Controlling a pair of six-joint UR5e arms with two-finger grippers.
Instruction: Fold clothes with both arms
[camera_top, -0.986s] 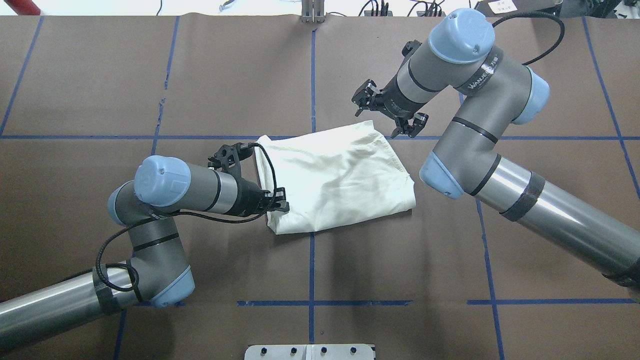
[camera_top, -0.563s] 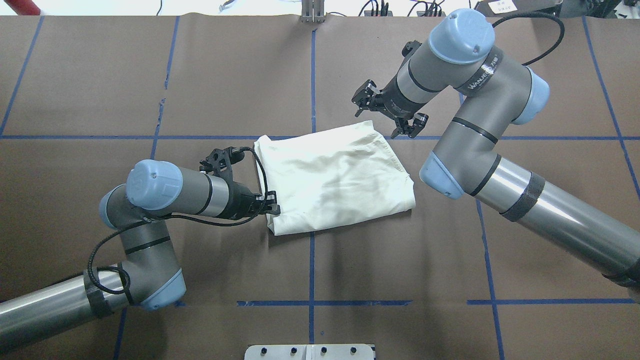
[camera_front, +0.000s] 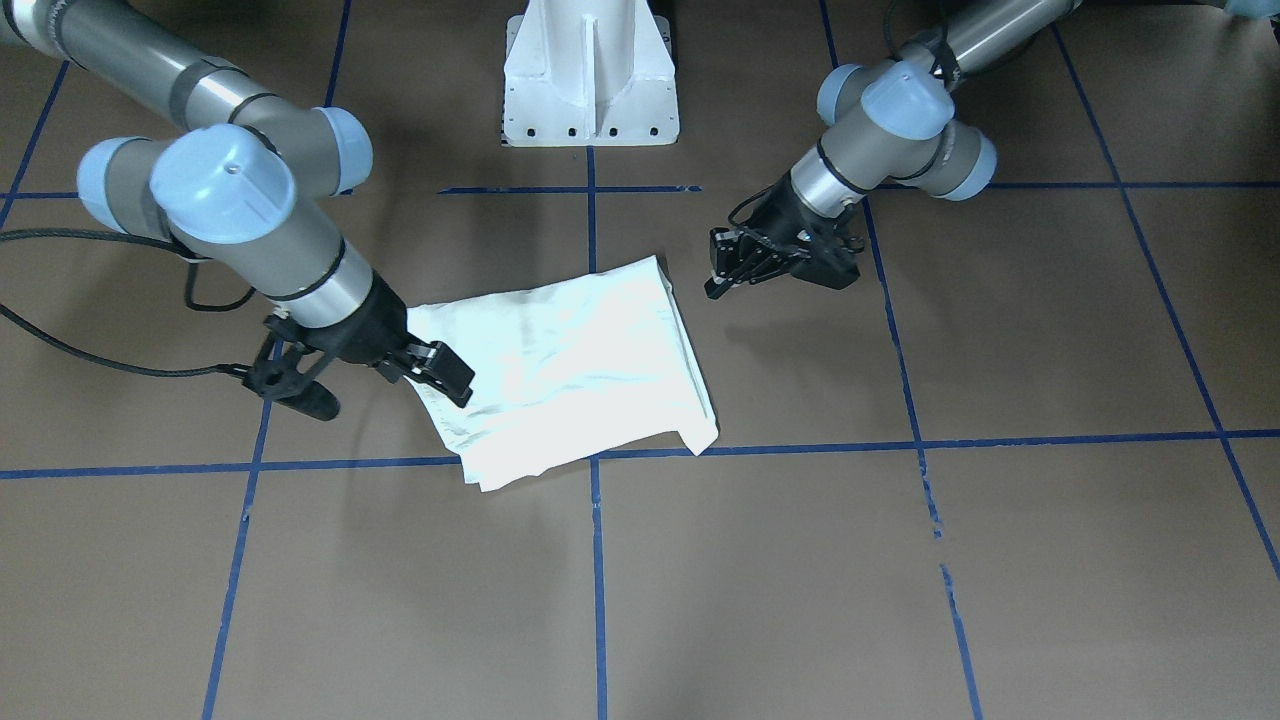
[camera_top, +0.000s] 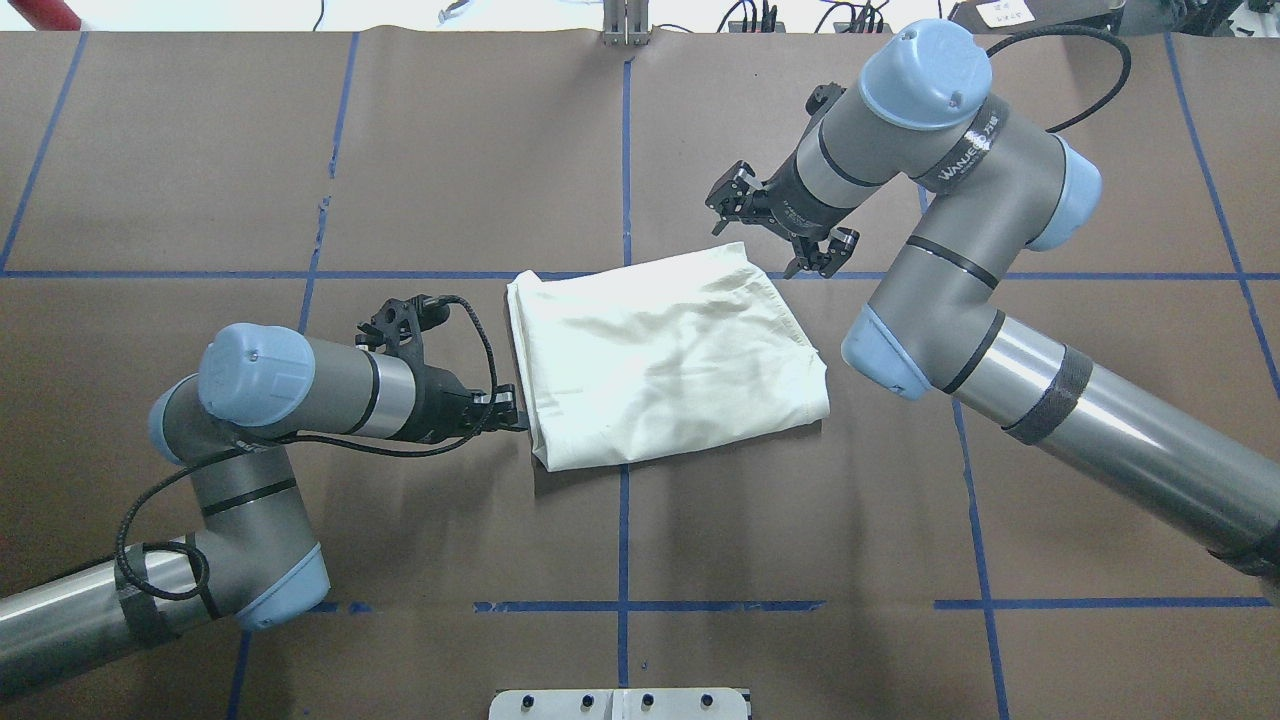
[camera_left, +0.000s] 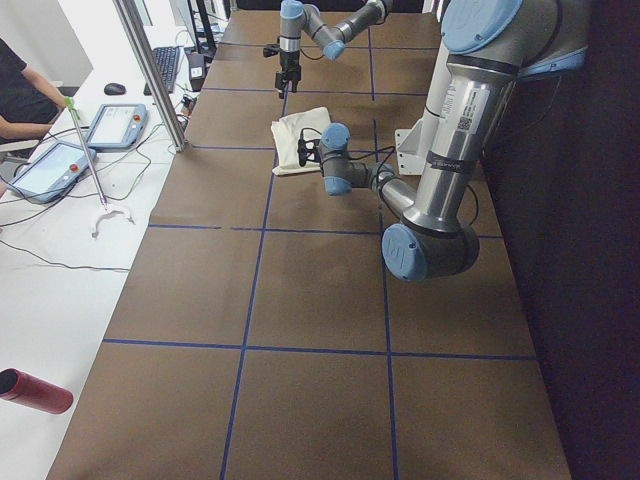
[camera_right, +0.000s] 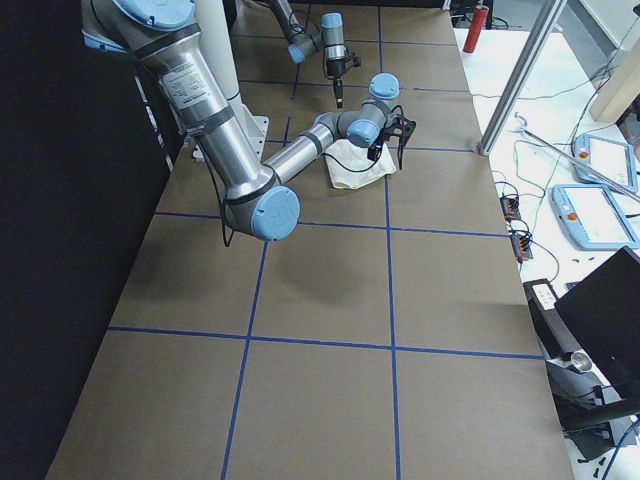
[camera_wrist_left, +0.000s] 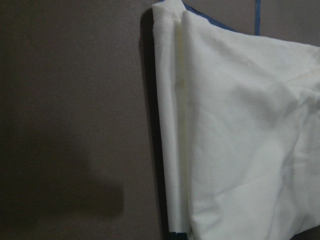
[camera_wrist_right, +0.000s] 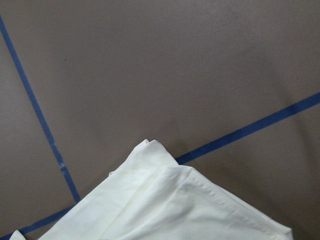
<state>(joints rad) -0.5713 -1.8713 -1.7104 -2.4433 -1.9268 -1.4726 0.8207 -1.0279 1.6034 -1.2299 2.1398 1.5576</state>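
Observation:
The cream shirt (camera_top: 670, 355) lies folded into a rough rectangle at the table's middle, plain side up; the print is hidden. It also shows in the front view (camera_front: 570, 370). My left gripper (camera_top: 508, 408) is low, just off the shirt's left edge and apart from it, with its jaws shut and empty; it also shows in the front view (camera_front: 714, 268). My right gripper (camera_top: 727, 190) hovers over the shirt's far right corner, open and empty. The left wrist view shows the folded edge (camera_wrist_left: 172, 125), and the right wrist view shows the corner (camera_wrist_right: 160, 200). The shut fingertips just show at the bottom edge of the left one.
The white pedestal base (camera_front: 590, 70) stands at the robot's side of the table. Blue tape lines (camera_top: 624, 150) grid the brown table cover. A metal post (camera_left: 150, 70) and an operators' desk with tablets (camera_left: 50, 165) stand past the far edge.
My left arm has pulled back to the left, off the shirt's left edge, and the shirt stays flat. My right arm has hardly moved.

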